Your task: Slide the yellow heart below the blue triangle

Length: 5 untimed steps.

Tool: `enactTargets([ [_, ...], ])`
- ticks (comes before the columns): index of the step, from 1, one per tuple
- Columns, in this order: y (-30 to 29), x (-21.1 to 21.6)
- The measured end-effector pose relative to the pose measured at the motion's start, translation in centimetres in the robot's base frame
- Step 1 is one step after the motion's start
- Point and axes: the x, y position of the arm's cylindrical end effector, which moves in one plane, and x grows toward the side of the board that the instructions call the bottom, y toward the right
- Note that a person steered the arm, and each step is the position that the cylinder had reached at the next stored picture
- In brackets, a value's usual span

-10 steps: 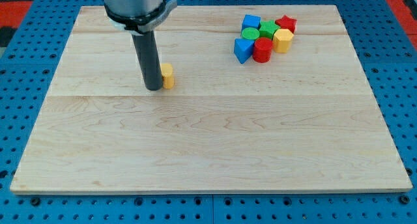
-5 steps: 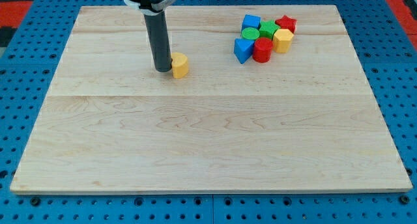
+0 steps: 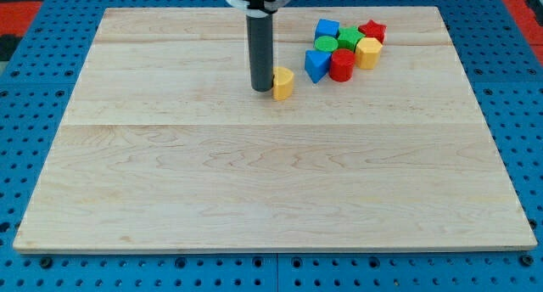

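My tip touches the view's left side of the yellow heart, which sits just left of and slightly below the blue triangle; no jaws exist on this rod.

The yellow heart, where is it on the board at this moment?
The yellow heart lies in the upper middle of the board, touching the right side of my tip. The blue triangle is its nearest block, up and to the view's right.
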Motion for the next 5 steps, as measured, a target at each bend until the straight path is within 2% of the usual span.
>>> enactTargets([
  [4, 0.9, 2.8],
  [5, 4.2, 2.8],
])
